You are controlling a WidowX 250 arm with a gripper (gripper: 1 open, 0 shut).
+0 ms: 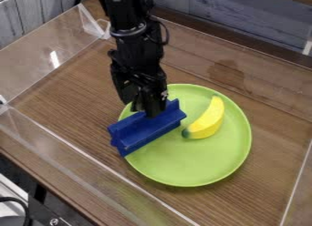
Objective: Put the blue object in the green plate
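A long dark-blue block (144, 128) lies at the left rim of the round lime-green plate (207, 155), its left end hanging over the wooden table and its right end on the plate. My black gripper (144, 103) points straight down over the block's upper right part. Its jaws stand open, and the fingertips reach down to the block's top edge. I cannot tell whether they touch it. A yellow banana (206, 119) rests on the plate to the right of the block.
A clear plastic wall (49, 56) rings the wooden tabletop (73, 97) on all sides. The front wall edge (73, 189) runs close below the plate. Blue-grey boards (244, 15) stand behind the back wall.
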